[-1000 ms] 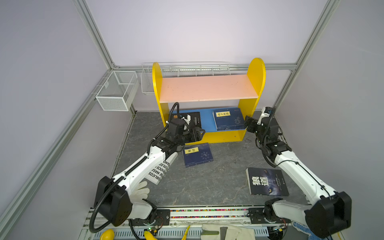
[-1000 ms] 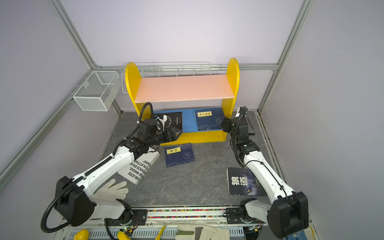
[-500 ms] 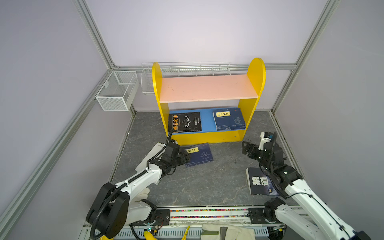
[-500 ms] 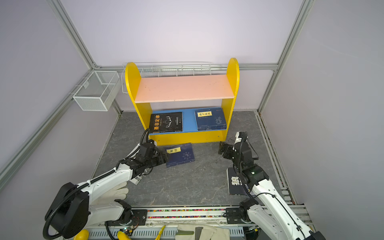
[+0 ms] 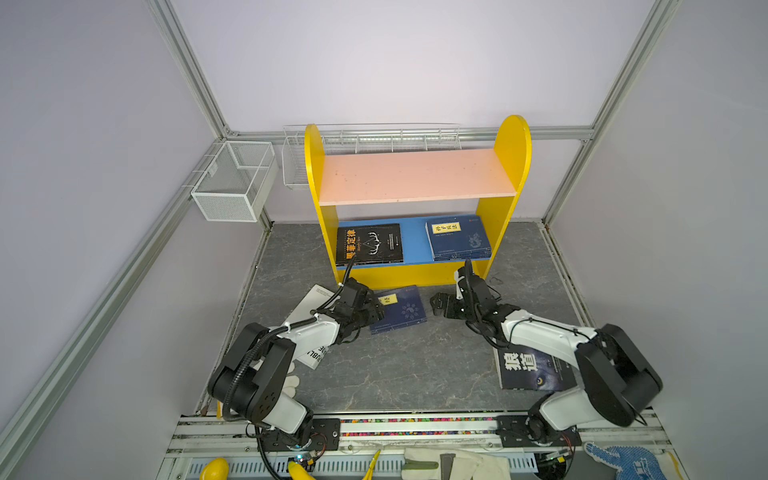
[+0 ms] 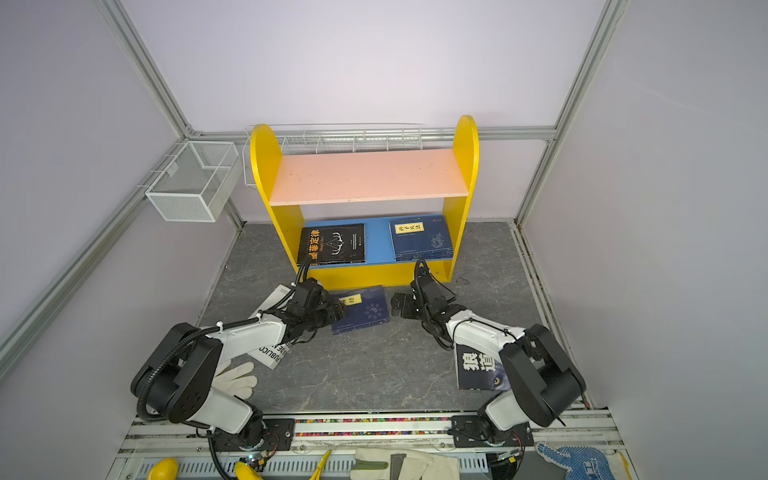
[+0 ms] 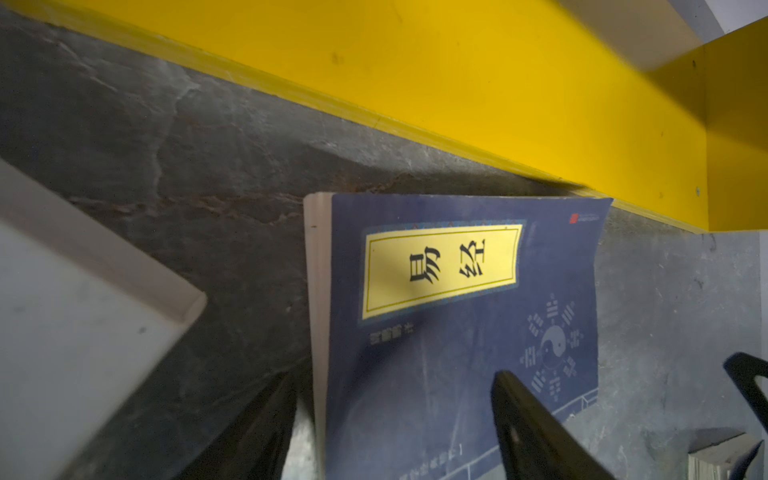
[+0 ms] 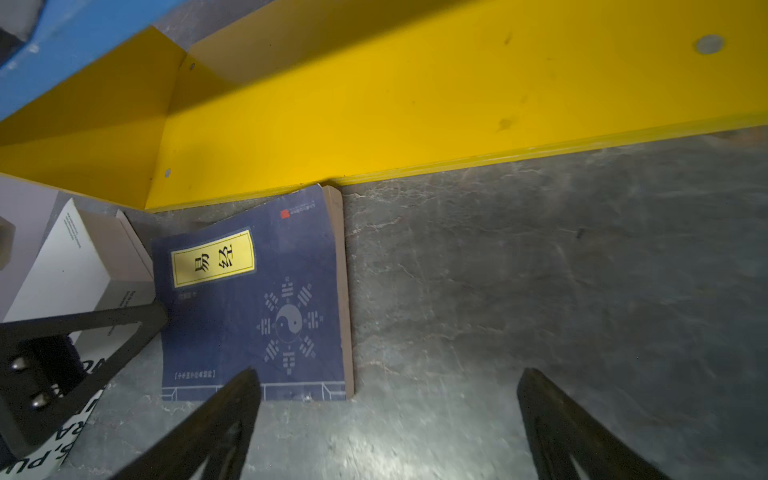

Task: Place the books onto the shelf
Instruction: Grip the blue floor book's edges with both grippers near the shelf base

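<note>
Left gripper (image 7: 392,378) spread, straddling navy book (image 7: 457,340) edge (right gripper (image 8: 388,374) wide, just beside).

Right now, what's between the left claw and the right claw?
The navy book lies flat on the floor between left claw and right claw, as both top views show.

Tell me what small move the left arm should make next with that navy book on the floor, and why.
Probably lower the left end effector and close on the edge of the navy book. The book lies flat on the floor before the shelf; the open jaws straddle that edge, one finger over the cover. The right end effector stands open at its other side.
</note>
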### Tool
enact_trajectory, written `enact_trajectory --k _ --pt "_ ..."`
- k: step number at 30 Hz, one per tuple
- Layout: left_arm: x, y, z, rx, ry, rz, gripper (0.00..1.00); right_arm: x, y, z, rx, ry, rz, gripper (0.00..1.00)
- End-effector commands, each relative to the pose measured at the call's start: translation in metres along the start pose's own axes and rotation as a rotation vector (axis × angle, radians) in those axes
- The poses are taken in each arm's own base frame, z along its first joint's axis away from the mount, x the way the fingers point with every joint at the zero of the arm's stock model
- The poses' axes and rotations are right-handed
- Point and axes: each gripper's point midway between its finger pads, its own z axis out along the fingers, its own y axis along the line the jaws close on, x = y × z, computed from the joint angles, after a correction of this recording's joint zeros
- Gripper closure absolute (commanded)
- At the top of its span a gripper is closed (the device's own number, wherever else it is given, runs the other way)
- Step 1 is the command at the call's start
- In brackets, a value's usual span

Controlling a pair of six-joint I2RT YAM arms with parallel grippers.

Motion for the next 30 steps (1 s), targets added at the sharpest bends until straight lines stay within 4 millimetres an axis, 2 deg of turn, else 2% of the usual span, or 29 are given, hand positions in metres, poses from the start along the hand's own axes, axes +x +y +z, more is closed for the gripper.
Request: enact_trajectory --k 1,5,10,11,13,17,24,27,30 --pt "-0.014 -0.014 0.005 0.064 -0.033 -0.013 0.28 -0.005 0.029 0.015 -0.075 -0.004 -0.012 0.03" --pt "-0.015 -0.019 0.009 0.089 -0.033 -0.012 0.33 0.010 0.032 0.035 -0.049 0.040 -0.027 0.04" --pt "-0.019 -0.022 0.004 0.110 -0.056 -0.004 0.38 0.033 0.022 0.054 -0.011 0.102 -0.009 0.06" --pt "-0.020 -0.024 0.003 0.119 -0.062 -0.003 0.39 0.025 0.029 0.056 -0.023 0.091 -0.006 0.06" --pt "-0.021 -0.030 -0.001 0.158 -0.071 -0.001 0.40 0.030 0.029 0.060 -0.023 0.108 -0.003 0.07" --pt "-0.021 -0.041 -0.008 0.224 -0.081 -0.008 0.43 0.035 0.036 0.060 -0.036 0.116 -0.016 0.09" --pt "-0.020 -0.068 -0.022 0.424 -0.096 -0.057 0.56 0.039 0.041 0.059 -0.052 0.128 -0.027 0.11" --pt "-0.019 -0.070 -0.023 0.455 -0.100 -0.065 0.61 0.040 0.043 0.059 -0.067 0.133 -0.038 0.11" --pt "-0.016 -0.065 -0.019 0.423 -0.094 -0.045 0.60 0.040 0.044 0.059 -0.069 0.137 -0.052 0.11"
